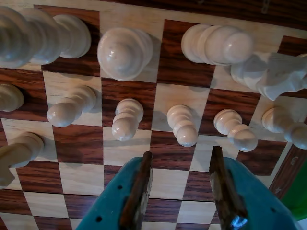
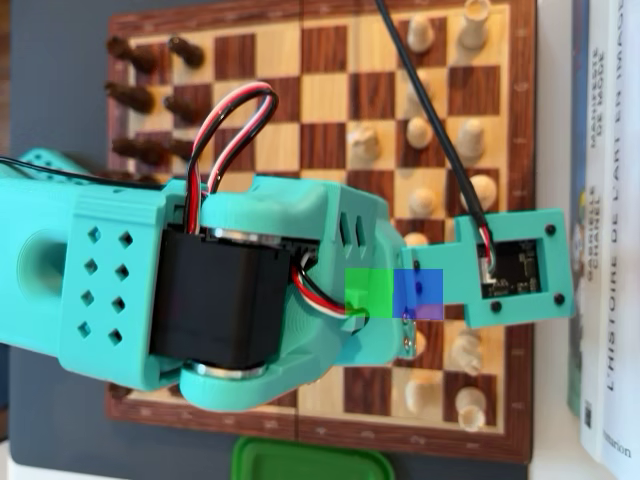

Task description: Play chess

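Observation:
In the wrist view a wooden chessboard (image 1: 81,177) carries white pieces. A row of white pawns crosses the middle, and one white pawn (image 1: 182,125) stands just ahead of the gap between my fingers. Bigger white pieces stand behind, among them a knight (image 1: 273,72). My teal gripper (image 1: 181,153) with brown pads is open and empty, low over the board. In the overhead view my teal arm (image 2: 200,290) covers the middle of the board (image 2: 325,50) and hides the jaws. Dark pieces (image 2: 130,97) stand at the left, white pieces (image 2: 470,140) at the right, and one white knight (image 2: 363,147) stands further forward.
Books (image 2: 605,200) lie along the right side of the board in the overhead view. A green lid (image 2: 310,460) sits below the board's bottom edge; a green thing (image 1: 297,191) also shows at the right edge of the wrist view. A black cable (image 2: 430,110) runs over the board.

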